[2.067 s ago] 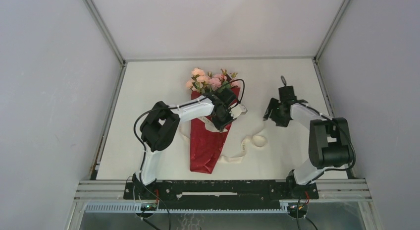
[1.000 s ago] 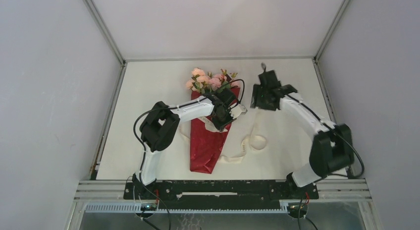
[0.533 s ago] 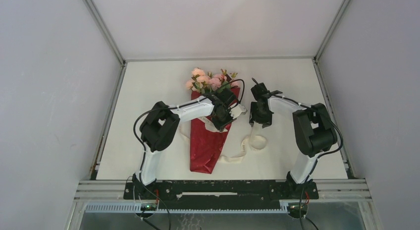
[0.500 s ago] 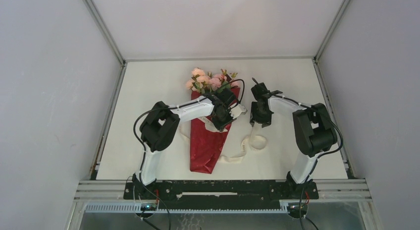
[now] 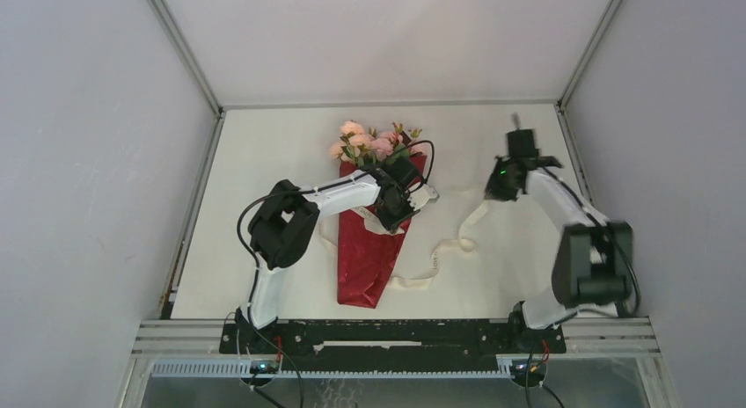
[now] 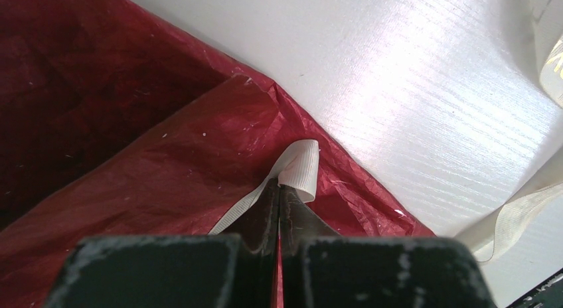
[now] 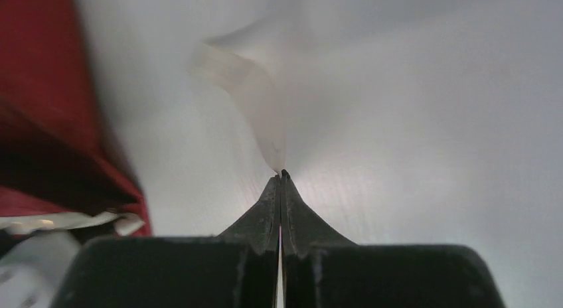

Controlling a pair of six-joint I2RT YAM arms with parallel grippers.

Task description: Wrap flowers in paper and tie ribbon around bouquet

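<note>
The bouquet lies mid-table: pink flowers [image 5: 368, 142] top a cone of red paper [image 5: 362, 258]. My left gripper [image 5: 419, 197] rests at the cone's right edge, shut on a folded bit of cream ribbon [image 6: 299, 167] over the red paper [image 6: 133, 155]. My right gripper [image 5: 490, 196] is off to the right, shut on the ribbon [image 7: 255, 102] right at the fingertips. From there the ribbon [image 5: 457, 241] runs down-left across the table toward the cone's lower part.
A second stretch of ribbon [image 6: 521, 215] lies on the white table [image 5: 264, 162] beside the cone. Grey walls enclose the table on three sides. In the right wrist view the red paper [image 7: 53, 122] shows blurred at left.
The right gripper dropped onto the ribbon loop beside the cone, shut on it and rose back-right, drawing the loop partly out. The left gripper stayed put.
</note>
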